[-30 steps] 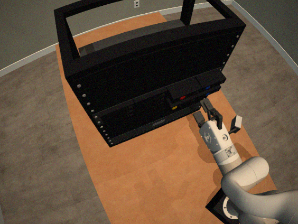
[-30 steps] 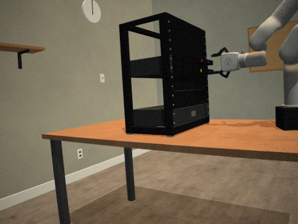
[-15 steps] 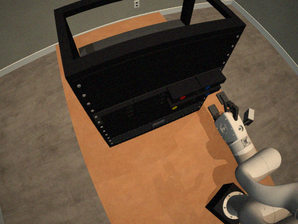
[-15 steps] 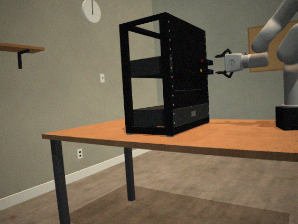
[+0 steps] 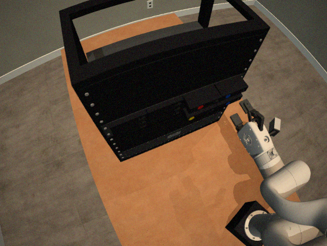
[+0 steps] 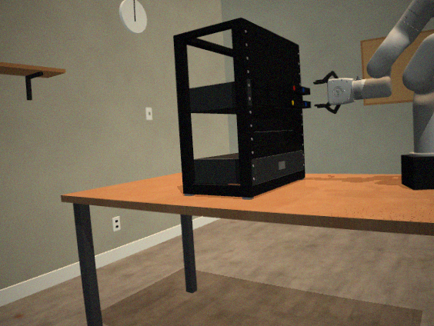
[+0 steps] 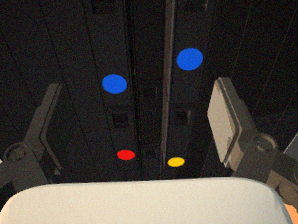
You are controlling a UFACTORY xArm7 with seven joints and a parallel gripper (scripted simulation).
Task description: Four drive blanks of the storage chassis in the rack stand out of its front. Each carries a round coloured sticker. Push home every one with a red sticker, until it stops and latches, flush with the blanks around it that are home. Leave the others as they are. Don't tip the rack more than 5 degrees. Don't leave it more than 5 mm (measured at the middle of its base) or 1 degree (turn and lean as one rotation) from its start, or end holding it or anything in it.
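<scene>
Red-stickered blank (image 5: 200,107) apparently still protrudes; released gripper (image 5: 243,112) faces the blue-stickered blanks (image 5: 228,96).

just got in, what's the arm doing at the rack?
The arm's pincer is open and empty, hovering just off the front of the rack, beside the two blue-stickered blanks at the rack's edge, touching nothing. Four blanks stand out: one red, one yellow, two blue. Only the red one should be pushed home, and it is still sticking out. In the wrist view the pincer faces the blue pair, not the red sticker.
</scene>
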